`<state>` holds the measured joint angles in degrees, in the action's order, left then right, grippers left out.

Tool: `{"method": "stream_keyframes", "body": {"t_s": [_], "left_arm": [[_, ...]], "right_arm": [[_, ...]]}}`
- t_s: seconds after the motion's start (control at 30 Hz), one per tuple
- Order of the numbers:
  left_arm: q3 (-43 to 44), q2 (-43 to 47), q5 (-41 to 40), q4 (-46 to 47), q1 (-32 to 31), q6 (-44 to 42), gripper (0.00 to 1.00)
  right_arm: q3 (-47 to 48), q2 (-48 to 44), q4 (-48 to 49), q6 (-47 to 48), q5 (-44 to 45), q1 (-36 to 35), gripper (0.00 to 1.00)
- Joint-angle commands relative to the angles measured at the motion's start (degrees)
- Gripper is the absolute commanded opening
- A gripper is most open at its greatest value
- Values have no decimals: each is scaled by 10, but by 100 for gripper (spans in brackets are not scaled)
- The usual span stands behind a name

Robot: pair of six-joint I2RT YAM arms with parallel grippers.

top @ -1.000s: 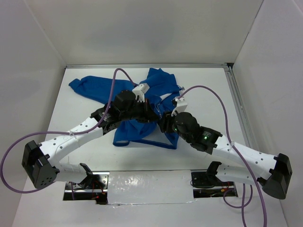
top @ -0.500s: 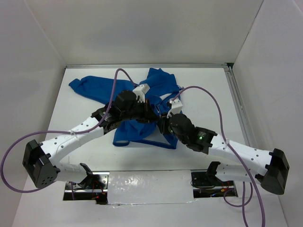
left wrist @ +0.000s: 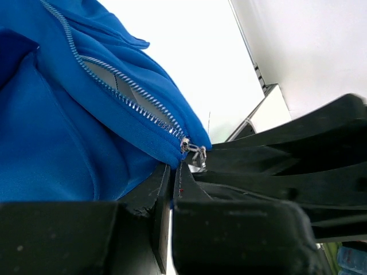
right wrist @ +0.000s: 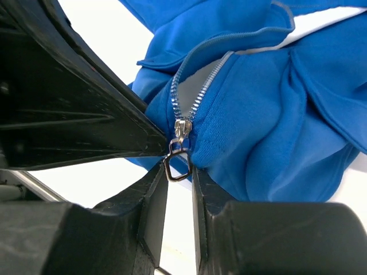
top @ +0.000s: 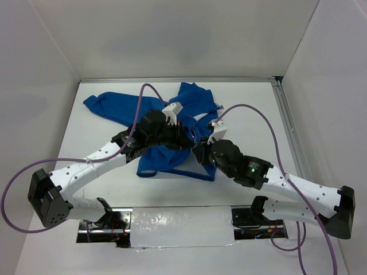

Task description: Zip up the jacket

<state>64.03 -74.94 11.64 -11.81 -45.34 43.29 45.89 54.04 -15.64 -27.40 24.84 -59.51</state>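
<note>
Your right arm (top: pixel 287 184) has re-angled: right gripper (right wrist: pixel 179 172) jaws are closing on the zipper pull (right wrist: pixel 178 165), left gripper (left wrist: pixel 172 186) jaws clamp the jacket (left wrist: pixel 51 149) hem; zipping can soon start.

White arms (top: pixel 86 166), black joints (top: pixel 155 129), purple cables (top: pixel 248 105).

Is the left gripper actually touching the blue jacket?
Touching. The left wrist view shows the left gripper closed on the bottom corner of the jacket, with the blue cloth running in between its fingers.
</note>
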Motion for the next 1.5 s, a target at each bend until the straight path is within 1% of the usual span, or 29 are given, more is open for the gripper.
{"method": "stream_keyframes", "body": {"t_s": [0.0, 0.03, 0.1, 0.13, 0.17, 0.23, 0.33, 0.5, 0.63, 0.7, 0.8, 0.83, 0.9, 0.93, 1.03, 1.17, 1.23, 1.3, 1.33, 1.47], "left_arm": [[7, 0, 3, 14, -5, -12, 0], [7, 0, 2, 14, -5, -14, 0], [7, 0, -2, 14, -5, -15, 0], [9, -2, -3, 14, -5, -16, 0], [11, -4, -5, 12, -5, -19, 0], [11, -6, -5, 12, -5, -22, 0], [6, -10, 3, 15, -5, -33, 0], [-28, 7, 51, 55, -5, -80, 0], [-42, 15, 52, 50, -11, -99, 0], [-46, 20, 52, 54, -15, -125, 0], [-51, 22, 34, 43, -26, -148, 0], [-57, 23, 41, 41, -30, -162, 0], [-69, 23, 53, 41, -31, -170, 0], [-74, 25, 66, 42, -31, -180, 0], [-87, 29, 70, 32, -31, -177, 0], [-116, 45, 124, 39, -31, -181, 0], [-121, 54, 133, 36, -32, -184, 0], [-124, 61, 145, 30, -33, -183, 0], [-133, 70, 153, 28, -33, -182, 0], [-173, 97, 222, 39, -37, -161, 0]], "right_arm": [[43, -20, -22, -9, 29, -5, 0], [46, -21, -33, -15, 43, -5, 0], [50, -22, -43, -12, 32, -6, 0], [54, -22, -47, -7, 22, -5, 0], [58, -24, -50, 7, -14, -5, 0], [72, -24, -60, 4, -52, -5, 0], [110, -13, -100, -8, -60, 0, 0], [152, 19, -142, -31, -62, 35, 0], [174, 54, -165, -42, -100, 69, 0], [191, 64, -178, -35, -128, 82, 0], [200, 74, -197, -29, -115, 86, 0], [198, 70, -194, -24, -92, 86, 0], [187, 57, -171, -5, -94, 84, 0], [184, 55, -165, -3, -81, 89, 0], [182, 49, -147, -1, -90, 99, 0], [175, 57, -107, -6, -99, 109, 0], [172, 62, -96, 4, -95, 109, 0], [173, 74, -84, 4, -80, 110, 0], [178, 88, -84, 1, -56, 113, 0], [188, 139, -54, 0, -23, 128, 0]]}}
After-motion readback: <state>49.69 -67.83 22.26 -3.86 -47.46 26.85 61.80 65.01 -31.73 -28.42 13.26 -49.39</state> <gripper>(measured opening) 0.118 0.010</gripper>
